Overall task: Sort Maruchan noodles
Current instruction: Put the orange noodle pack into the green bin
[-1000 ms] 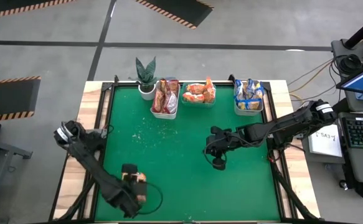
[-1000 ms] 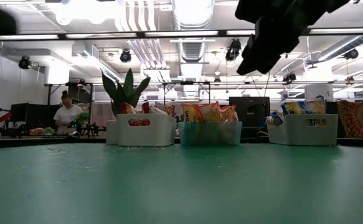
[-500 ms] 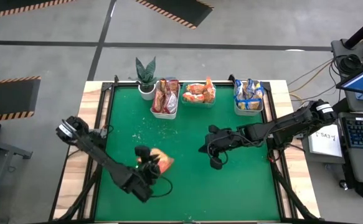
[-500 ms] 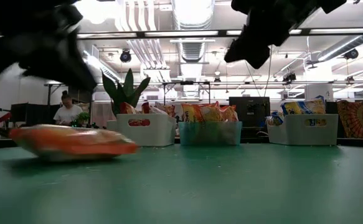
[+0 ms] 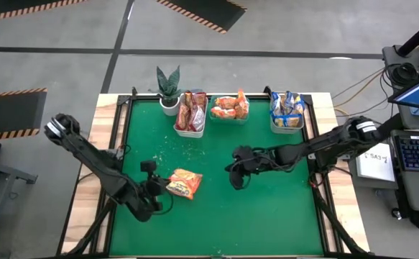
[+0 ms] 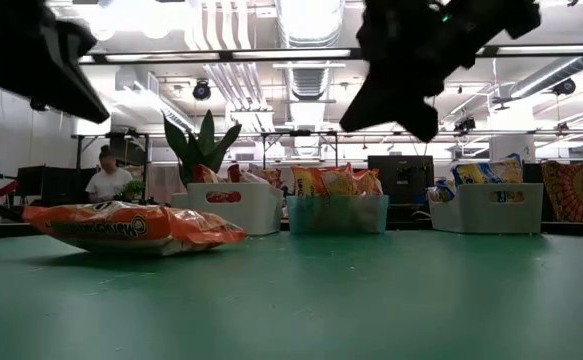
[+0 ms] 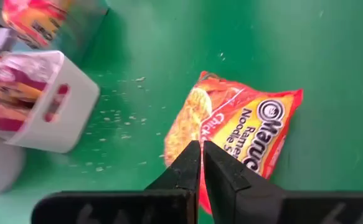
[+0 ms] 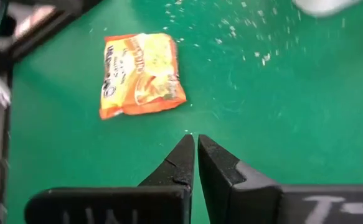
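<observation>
1. Tabletop (image 5: 266, 216): green surface. Three bins stand in a row along its 12 o'clock edge, each already holding packets: white bin (image 5: 190, 114), teal bin (image 5: 229, 109), grey bin (image 5: 287, 112).
2. Loose noodle packet (image 5: 184, 183): orange-yellow Maruchan packet lying flat on the tabletop, left of centre and well apart from the bins. In the high view its long axis runs roughly from 10 o'clock to 4 o'clock.
3. Left end effector (image 5: 154, 188): fingers together, gripping nothing. It sits just beside the packet, which lies toward 3 o'clock from it. This is the nearer arm.
4. Right end effector (image 5: 236, 177): fingers together, gripping nothing, raised above the tabletop. The packet lies toward 9 o'clock from it, with bare tabletop between.
5. Judgement: either end effector must part its fingers before grasping; the packet's colour suggests the teal bin as its destination.
</observation>
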You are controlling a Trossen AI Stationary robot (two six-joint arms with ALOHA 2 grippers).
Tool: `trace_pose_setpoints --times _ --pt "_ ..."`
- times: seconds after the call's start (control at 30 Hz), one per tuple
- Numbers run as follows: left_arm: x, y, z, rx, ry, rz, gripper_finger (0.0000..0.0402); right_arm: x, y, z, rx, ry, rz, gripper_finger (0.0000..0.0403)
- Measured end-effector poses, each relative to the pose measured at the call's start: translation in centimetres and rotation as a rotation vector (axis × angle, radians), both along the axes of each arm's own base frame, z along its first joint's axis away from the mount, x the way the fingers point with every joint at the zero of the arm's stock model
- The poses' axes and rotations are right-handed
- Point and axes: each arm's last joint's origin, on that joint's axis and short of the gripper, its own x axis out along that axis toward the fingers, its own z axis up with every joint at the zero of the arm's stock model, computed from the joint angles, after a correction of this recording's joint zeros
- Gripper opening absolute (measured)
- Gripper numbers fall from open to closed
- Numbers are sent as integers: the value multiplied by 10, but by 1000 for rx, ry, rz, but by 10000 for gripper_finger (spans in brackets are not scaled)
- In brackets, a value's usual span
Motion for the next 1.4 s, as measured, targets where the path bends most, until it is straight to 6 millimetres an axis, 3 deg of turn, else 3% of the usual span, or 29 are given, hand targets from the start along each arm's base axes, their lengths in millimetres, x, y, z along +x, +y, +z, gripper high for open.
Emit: trace_pose_setpoints --times 0.17,0.43,0.77,1.1,1.4 --pt "-9 8 -22 -93 -109 -41 1 8 -3 -17 180 42 -126 41" --pt "-20 18 -49 -124 -88 -25 0 23 -4 -40 344 61 -174 146" --pt "-23 20 -55 -154 -94 7 0 50 -16 -65 532 -76 -268 257" --pt "-23 18 -76 -252 -140 -24 0 65 -13 -96 535 -150 -244 288" --pt "-23 18 -94 -277 -108 21 0 69 -13 -102 537 -183 -235 288"
